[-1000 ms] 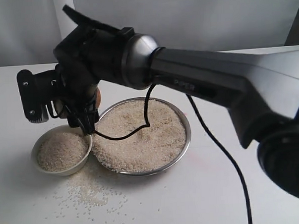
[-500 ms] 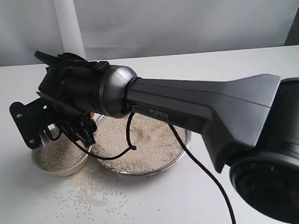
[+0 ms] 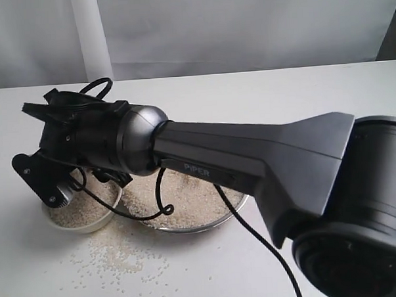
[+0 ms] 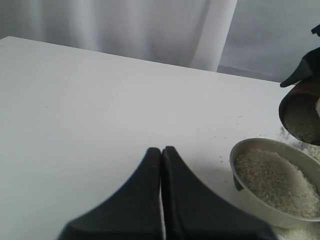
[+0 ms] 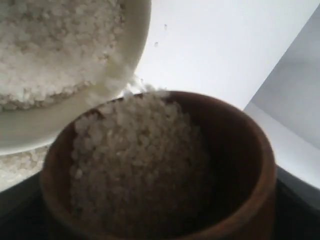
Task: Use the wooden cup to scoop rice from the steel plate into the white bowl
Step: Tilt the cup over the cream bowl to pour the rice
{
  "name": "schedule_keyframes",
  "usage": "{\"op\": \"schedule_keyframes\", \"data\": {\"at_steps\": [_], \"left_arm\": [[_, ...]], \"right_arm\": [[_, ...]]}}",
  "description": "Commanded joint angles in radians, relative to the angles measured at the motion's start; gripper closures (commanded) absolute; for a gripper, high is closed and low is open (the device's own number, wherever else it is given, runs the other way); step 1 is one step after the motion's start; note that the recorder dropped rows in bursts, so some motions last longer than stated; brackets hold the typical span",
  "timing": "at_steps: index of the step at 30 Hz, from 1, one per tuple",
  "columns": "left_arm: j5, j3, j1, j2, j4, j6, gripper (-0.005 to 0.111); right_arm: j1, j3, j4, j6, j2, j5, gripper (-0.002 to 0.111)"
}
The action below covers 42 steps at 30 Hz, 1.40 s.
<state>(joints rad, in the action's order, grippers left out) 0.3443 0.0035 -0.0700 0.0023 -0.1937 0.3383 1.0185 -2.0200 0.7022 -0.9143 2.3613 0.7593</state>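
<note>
The wooden cup [image 5: 240, 135] is tilted, mouth toward the white bowl [image 5: 125, 65], and is heaped with rice [image 5: 135, 160]. My right gripper [image 5: 160, 210] is shut on the cup, with a dark finger [image 5: 300, 200] showing beside it. In the left wrist view the cup [image 4: 302, 115] hangs just above the bowl's [image 4: 240, 150] far edge, and the bowl holds rice [image 4: 272, 177]. In the exterior view the right arm [image 3: 106, 142] covers the cup and much of the bowl [image 3: 83, 226] and the steel plate [image 3: 208, 220]. My left gripper [image 4: 161, 149] is shut and empty, beside the bowl.
Loose rice grains [image 3: 117, 254] lie scattered on the white table in front of the bowl and plate. A black cable [image 3: 138, 213] loops down from the right wrist over the plate's rim. A pale curtain hangs behind the table.
The right arm has swung left and down, and its wrist has rolled, bringing the cup from above the plate's edge to over the bowl. The left gripper's earlier state is not shown.
</note>
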Motion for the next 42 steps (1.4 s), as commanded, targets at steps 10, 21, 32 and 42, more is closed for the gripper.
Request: {"op": "schedule_keyframes", "data": {"at_steps": [10,21,32,42], "left_arm": [[-0.007,-0.004,0.0,-0.002,-0.003,0.001,0.107],[-0.007,-0.004,0.0,-0.002,-0.003,0.001,0.107],[-0.007,-0.004,0.0,-0.002,-0.003,0.001,0.107],[-0.007,-0.004,0.0,-0.002,-0.003,0.001,0.107]], "right_arm": [[0.039,-0.012,0.137,0.003,0.017,0.01,0.108],[0.064,-0.012,0.241,0.017,0.017,0.042,0.108],[0.079,-0.003,0.297,0.035,0.019,0.058,0.108],[0.093,0.019,0.349,0.035,0.019,0.066,0.108]]}}
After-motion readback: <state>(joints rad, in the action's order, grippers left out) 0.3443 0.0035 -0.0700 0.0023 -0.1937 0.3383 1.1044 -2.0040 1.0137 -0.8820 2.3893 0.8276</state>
